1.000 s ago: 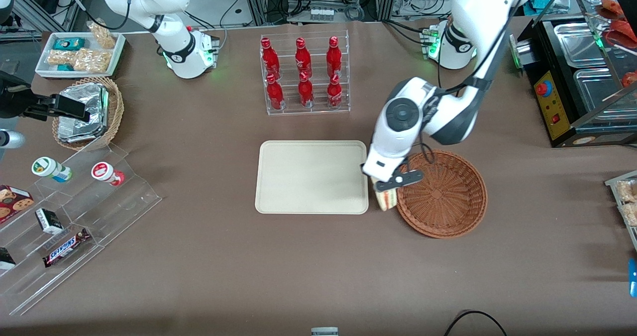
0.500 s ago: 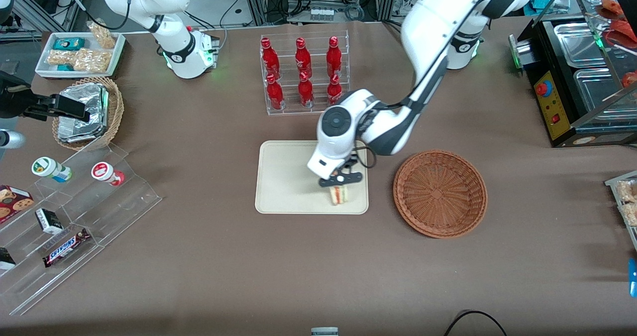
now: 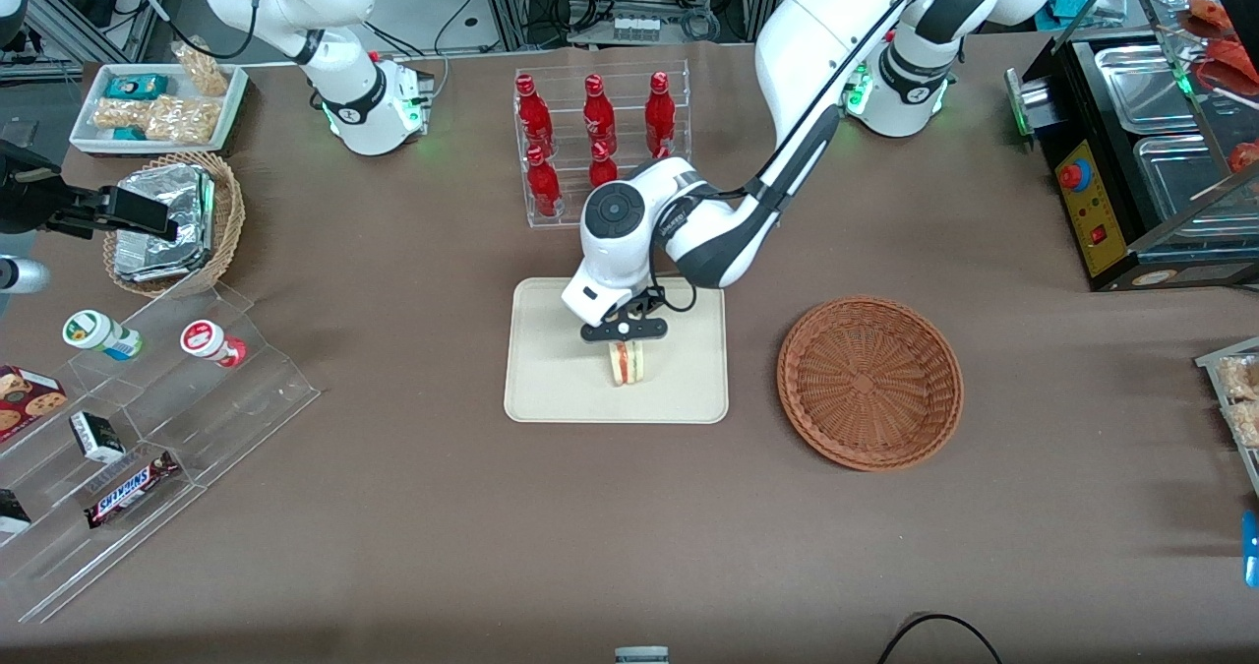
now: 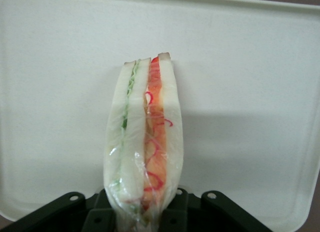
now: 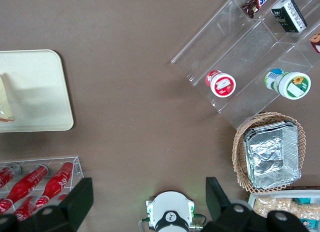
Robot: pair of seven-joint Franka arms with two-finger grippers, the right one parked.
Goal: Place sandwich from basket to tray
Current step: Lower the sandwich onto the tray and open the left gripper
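Holding the sandwich (image 3: 627, 362) pinched between its fingers, the gripper (image 3: 624, 332) is hanging over the middle of the tray (image 3: 551, 389), with the wedge pointing down and its bread and filling layers standing on edge. The wrist view is showing the sandwich (image 4: 143, 142) over bare tray (image 4: 250, 92), but whether its tip is touching the surface cannot be told. To finish well, the arm probably should be lowering until the wedge is bearing on the tray, then spreading the fingers gently and rising straight up, since the narrow, soft packet may be tipping onto its side or clinging by its clear wrap. The basket (image 3: 869, 381), toward the working arm's end, is lying empty, and the tray is carrying nothing but the sandwich.
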